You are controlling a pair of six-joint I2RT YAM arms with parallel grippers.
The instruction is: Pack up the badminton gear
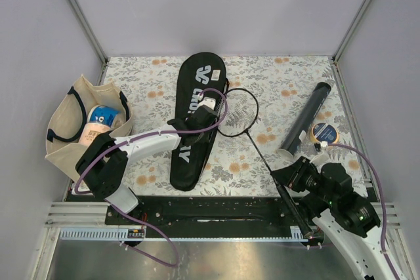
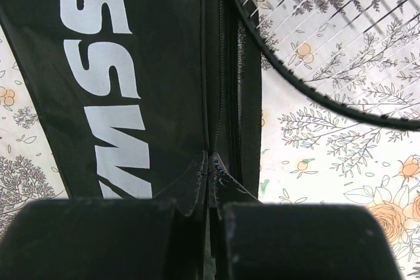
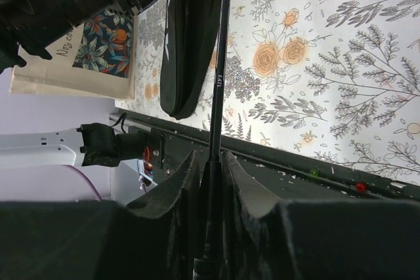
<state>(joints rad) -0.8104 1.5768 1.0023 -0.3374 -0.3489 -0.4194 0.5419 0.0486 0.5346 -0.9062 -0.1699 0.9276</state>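
The black "CROSSWAY" cover (image 1: 190, 155) lies mid-table. My left gripper (image 1: 210, 115) is shut on the cover's zipped right edge, as the left wrist view (image 2: 211, 162) shows, next to the white lettering (image 2: 111, 77). One black racquet has its head (image 1: 237, 113) beside the cover and its shaft running toward me. My right gripper (image 1: 285, 178) is shut on that racquet where shaft meets handle (image 3: 211, 168). The shaft (image 3: 220, 63) points away from the cover (image 3: 187, 44). The black tube (image 1: 305, 121) lies at the right. No second racquet or shuttlecocks are clearly visible.
A beige tote bag (image 1: 72, 129) stands at the left edge and also shows in the right wrist view (image 3: 72, 63). A tape roll with a blue centre (image 1: 323, 133) sits by the tube. A black rail (image 1: 216, 211) borders the near edge.
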